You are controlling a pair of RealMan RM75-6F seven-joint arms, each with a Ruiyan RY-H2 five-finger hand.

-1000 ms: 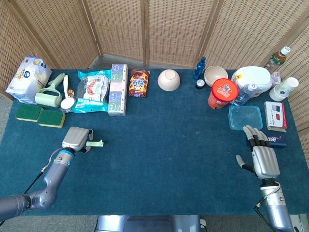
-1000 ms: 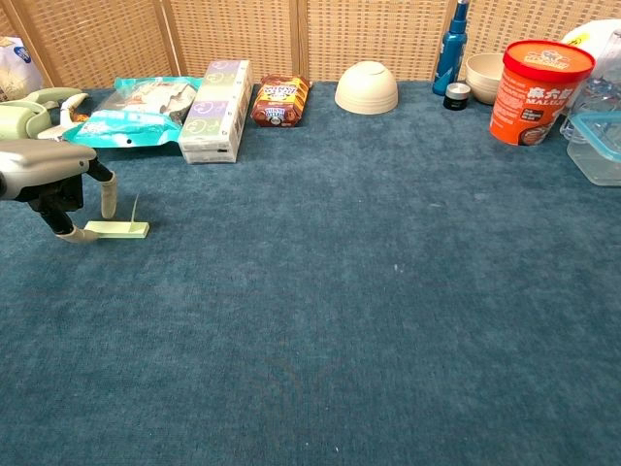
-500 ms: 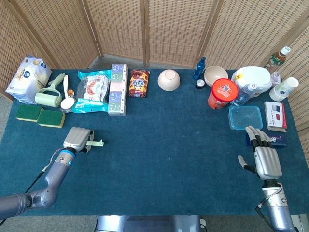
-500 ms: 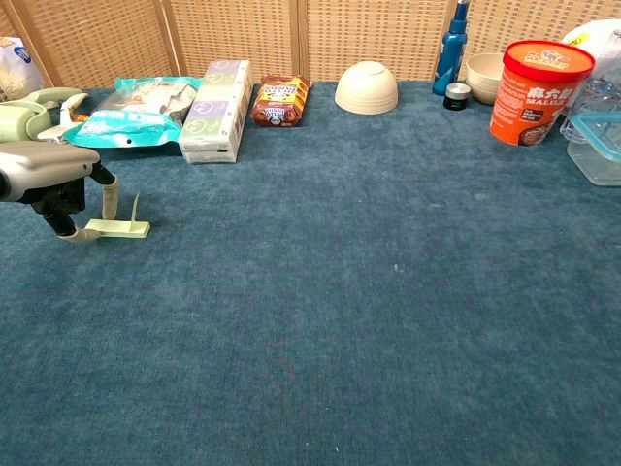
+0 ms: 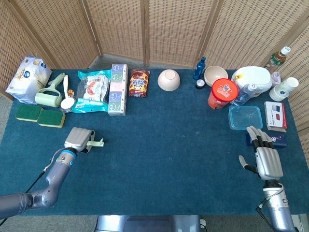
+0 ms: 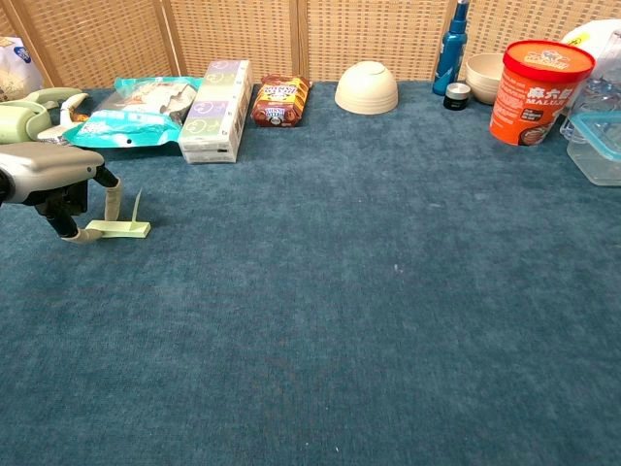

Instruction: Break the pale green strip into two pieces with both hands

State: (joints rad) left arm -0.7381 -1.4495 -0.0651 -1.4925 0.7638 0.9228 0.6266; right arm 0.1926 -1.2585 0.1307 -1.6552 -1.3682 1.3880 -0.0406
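Strip (image 6: 118, 229) is lying lengthwise left-right at lower left, left hand (image 5: 79, 138) pinching its end; right hand (image 5: 264, 158), spread empty, is hovering far right.

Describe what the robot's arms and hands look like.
Both arms are silvery grey. The left hand has a grey metallic back, dark inner parts and pale fingertips, behind a blue wrist ring, with a thin black cable alongside. The right hand is grey with dark-jointed fingers.

The left hand (image 6: 49, 180) runs off the chest view's left edge, its fingers covering the pale green strip's (image 6: 118, 229) near-left end.
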